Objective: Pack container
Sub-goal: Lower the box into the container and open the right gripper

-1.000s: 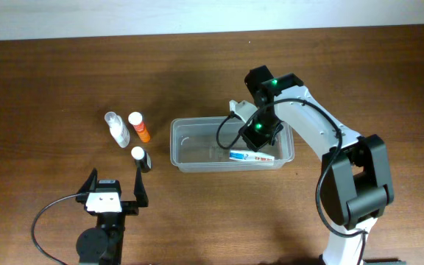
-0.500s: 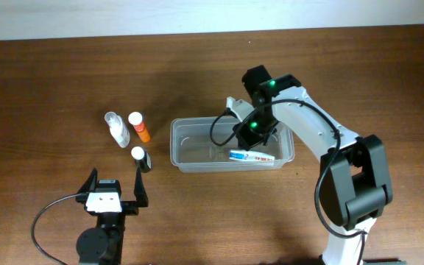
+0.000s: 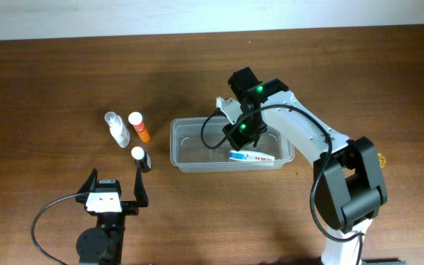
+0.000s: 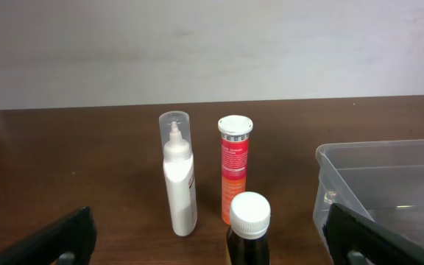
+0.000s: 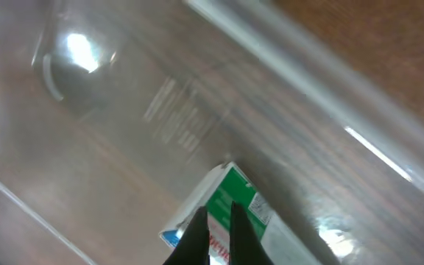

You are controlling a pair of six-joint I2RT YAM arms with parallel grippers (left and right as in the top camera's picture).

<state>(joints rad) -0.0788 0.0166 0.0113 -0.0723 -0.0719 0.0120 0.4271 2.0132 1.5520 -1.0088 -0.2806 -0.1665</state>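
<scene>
Overhead, container: the container (image 3: pixel 192 150) is set mid-surface (image 3: pixel 50 81). One box (image 3: pixel 252 156) is laid flat inside, toward the 4 o'clock corner, and the rest of the floor is bare.
Overhead, unpacked: a spray bottle (image 3: pixel 116 129), an orange tube (image 3: pixel 140 126) and a dark bottle (image 3: pixel 140 157) are stood outside, at 9 o'clock of the container.
Left wrist, left gripper (image 4: pixel 216 243): the fingers are spread wide and nothing is held. It is parked near the dark bottle (image 4: pixel 249 221), not lined up for a pick.
Right wrist, right gripper (image 5: pixel 218 230): the fingers are seen nearly together with nothing clamped. It is held inside the container, just over the box (image 5: pixel 230 195).
</scene>
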